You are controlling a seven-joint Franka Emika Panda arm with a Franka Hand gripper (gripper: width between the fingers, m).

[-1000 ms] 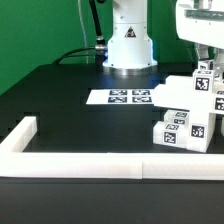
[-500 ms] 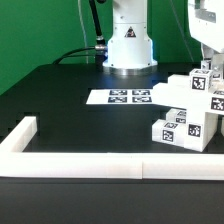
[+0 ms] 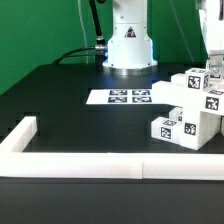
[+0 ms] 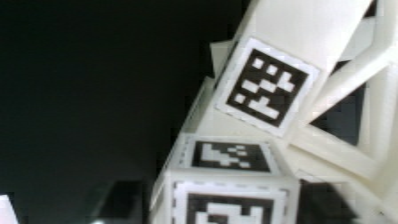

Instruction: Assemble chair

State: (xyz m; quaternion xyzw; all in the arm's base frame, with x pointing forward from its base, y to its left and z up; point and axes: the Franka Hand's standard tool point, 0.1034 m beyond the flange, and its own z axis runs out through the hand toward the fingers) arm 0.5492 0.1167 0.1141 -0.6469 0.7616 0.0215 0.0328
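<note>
One black table (image 3: pixel 70 90) w/ white border wall (image 3: pixel 60 163), green backdrop.

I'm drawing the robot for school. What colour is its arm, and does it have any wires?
The arm is glossy white with a round, wide base. Black and grey cables run behind it. The claw shows only at the picture's edge, pale and greyish.
</note>
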